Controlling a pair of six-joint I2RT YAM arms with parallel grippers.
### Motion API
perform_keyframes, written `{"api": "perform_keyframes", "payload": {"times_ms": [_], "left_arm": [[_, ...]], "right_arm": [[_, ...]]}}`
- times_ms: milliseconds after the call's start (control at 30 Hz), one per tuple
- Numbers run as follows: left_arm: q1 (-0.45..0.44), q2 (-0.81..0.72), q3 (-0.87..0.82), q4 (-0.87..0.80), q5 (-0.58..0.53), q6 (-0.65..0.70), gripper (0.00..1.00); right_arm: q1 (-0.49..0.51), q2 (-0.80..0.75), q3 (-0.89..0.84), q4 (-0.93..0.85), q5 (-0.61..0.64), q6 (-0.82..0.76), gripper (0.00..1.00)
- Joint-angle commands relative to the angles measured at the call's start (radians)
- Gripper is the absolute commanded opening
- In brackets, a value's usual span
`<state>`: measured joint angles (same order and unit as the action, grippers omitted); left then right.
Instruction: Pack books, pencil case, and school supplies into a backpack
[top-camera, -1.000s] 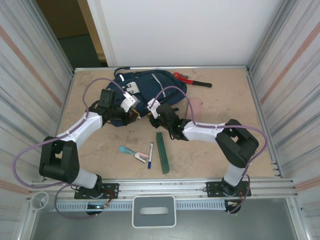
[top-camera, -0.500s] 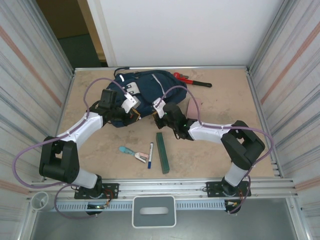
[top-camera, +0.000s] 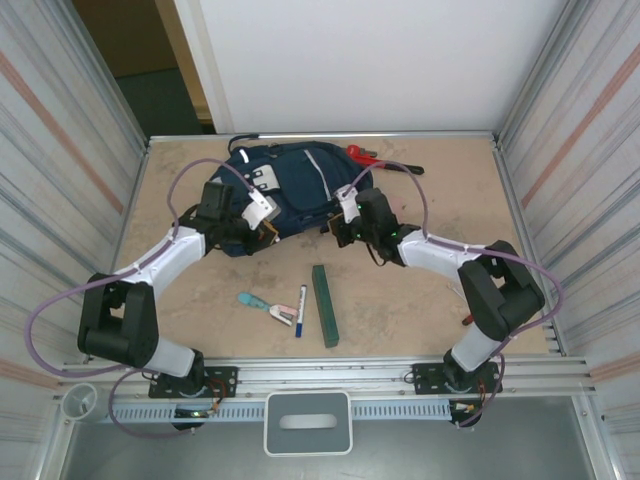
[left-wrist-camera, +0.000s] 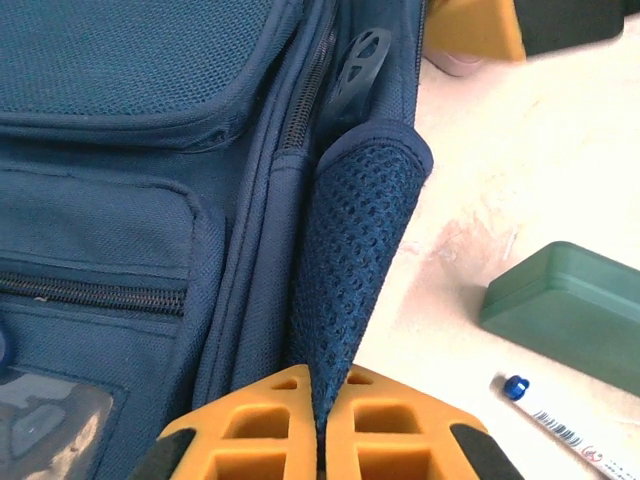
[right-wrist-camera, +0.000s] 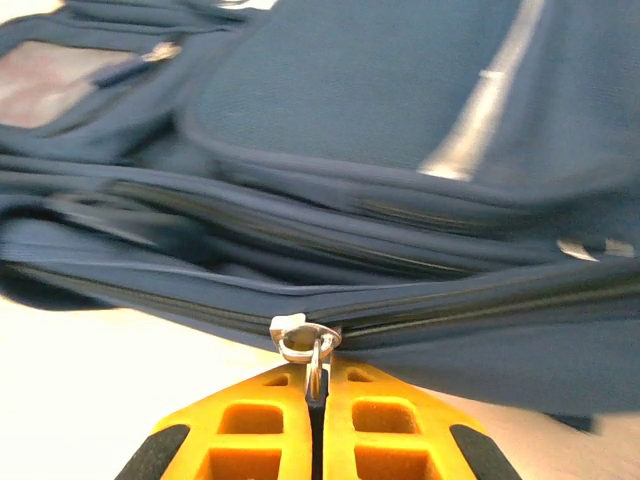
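The navy backpack (top-camera: 300, 180) lies at the back of the table. My left gripper (top-camera: 268, 228) is shut on a blue mesh flap (left-wrist-camera: 355, 230) at the bag's near edge; its tips (left-wrist-camera: 320, 385) pinch the fabric. My right gripper (top-camera: 340, 222) is shut on the metal zipper pull (right-wrist-camera: 316, 362) of the backpack (right-wrist-camera: 400, 100), with the slider (right-wrist-camera: 298, 334) just ahead of its tips (right-wrist-camera: 317, 390). A slim green pencil case, a white marker with blue cap (top-camera: 301, 310) and a teal-and-pink stapler (top-camera: 262, 304) lie on the table in front. A pink item is hidden behind my right arm.
A black-handled wrench (top-camera: 378, 160) lies behind the backpack at the back right. Ribbed metal walls (top-camera: 70, 170) close in both sides of the table. The green pencil case and the marker (left-wrist-camera: 560, 420) lie close to my left gripper.
My right gripper has shut on the zipper pull and moved right and back along the bag's near edge. Its arm now covers the pink item. The left arm has stayed put.
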<state>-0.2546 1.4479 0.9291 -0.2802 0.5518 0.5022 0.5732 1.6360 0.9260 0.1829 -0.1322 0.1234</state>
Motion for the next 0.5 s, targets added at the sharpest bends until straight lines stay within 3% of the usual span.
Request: {"api": "perform_keyframes", "payload": {"times_ms": [0,133,267,367,467], "left_arm": [[0.034,-0.061,-0.008,0.041,-0.122,0.039,0.00],[0.016,-0.044,-0.004,0.029,-0.188,0.068,0.04],[-0.053,-0.075,-0.028,0.053,-0.147,0.130,0.41],[-0.113,-0.099,-0.064,0.142,-0.116,0.148,0.55],[-0.180,-0.074,-0.058,0.182,-0.135,0.191,0.60]], "right_arm": [[-0.091,-0.030,0.027,-0.144,0.038,0.103,0.00],[-0.045,-0.033,0.038,-0.131,-0.052,0.114,0.00],[0.016,-0.036,0.066,-0.107,-0.113,0.145,0.00],[0.044,-0.043,0.081,-0.089,-0.145,0.173,0.00],[0.054,-0.054,0.088,-0.063,-0.179,0.211,0.00]]}}
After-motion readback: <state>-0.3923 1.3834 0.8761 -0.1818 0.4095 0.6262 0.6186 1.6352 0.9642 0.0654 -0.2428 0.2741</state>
